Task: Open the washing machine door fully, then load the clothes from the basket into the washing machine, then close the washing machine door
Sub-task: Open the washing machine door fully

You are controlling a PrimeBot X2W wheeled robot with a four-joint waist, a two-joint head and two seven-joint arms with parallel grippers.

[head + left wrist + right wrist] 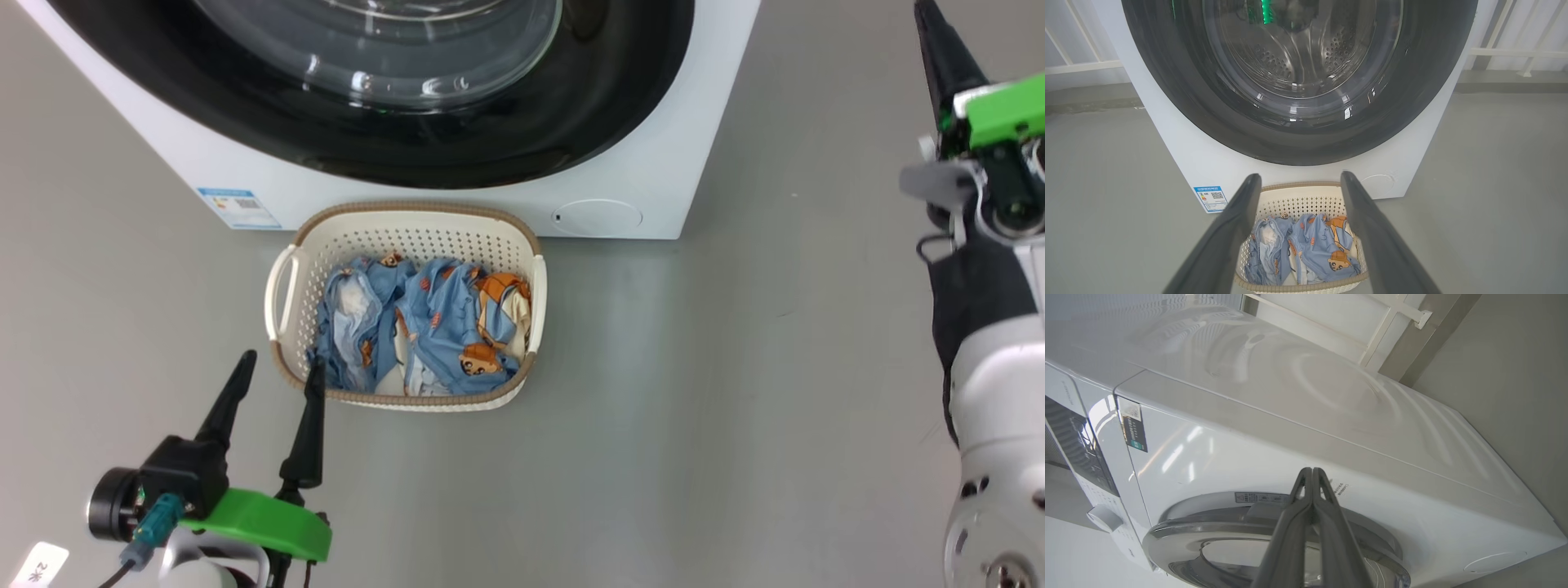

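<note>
The washing machine (653, 196) fills the top of the head view, and its washing machine door (612, 98), with its black rim and glass bowl, lies flat against the front. On the floor right before it stands the basket (416, 210), holding the blue bear-print clothes (441, 327). My left gripper (282, 358) is open and empty at the basket's near left corner. In the left wrist view, the left gripper (1300, 176) frames the basket (1298, 188), the clothes (1314, 245) and the door (1167, 102). My right gripper (931, 24) is raised at the far right. Seen from its own wrist, the right gripper (1311, 470) is shut on nothing, by the door (1180, 535) rim.
A blue label sticker (238, 208) and a small round flap (596, 216) sit low on the machine's front. The control panel knob (1104, 516) is at the machine's upper corner. Grey floor spreads on both sides, and a white railing (1081, 65) runs behind.
</note>
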